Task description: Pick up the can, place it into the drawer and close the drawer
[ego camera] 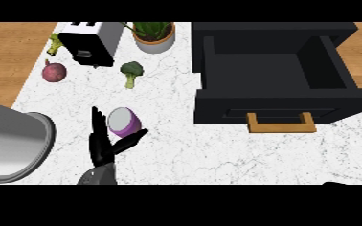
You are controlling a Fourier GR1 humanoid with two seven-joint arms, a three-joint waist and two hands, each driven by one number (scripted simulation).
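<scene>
Near the lower left of the counter (212, 158), my left hand (105, 146) comes up from the near edge with its fingers straight and spread apart, the thumb angled out to the right. One can (124, 121), purple with a pale grey top, lies in the fork between my fingers and thumb; it seems to touch them, though nothing is curled round it. My right hand barely shows: only a dark sliver at the near right corner, and I cannot tell how its fingers stand.

One drawer (276, 74), black, stands open at the far right, well apart from the can. Its wooden handle (280, 123) faces the near side. White marbled counter lies between the can and the drawer front, with nothing standing on that stretch.

On the far left I count one toaster (90, 42), silver and black, and just right of it one potted plant (154, 36) in a pale pot. One broccoli floret (131, 72) lies between the toaster and the can, far of my fingertips. One red onion (53, 71) sits to the left of the broccoli, near the counter's left edge. One small green vegetable (54, 43) pokes out at the toaster's left side; I cannot tell what kind. One grey rounded basin (25, 143) fills the near left corner, just left of my hand.
</scene>
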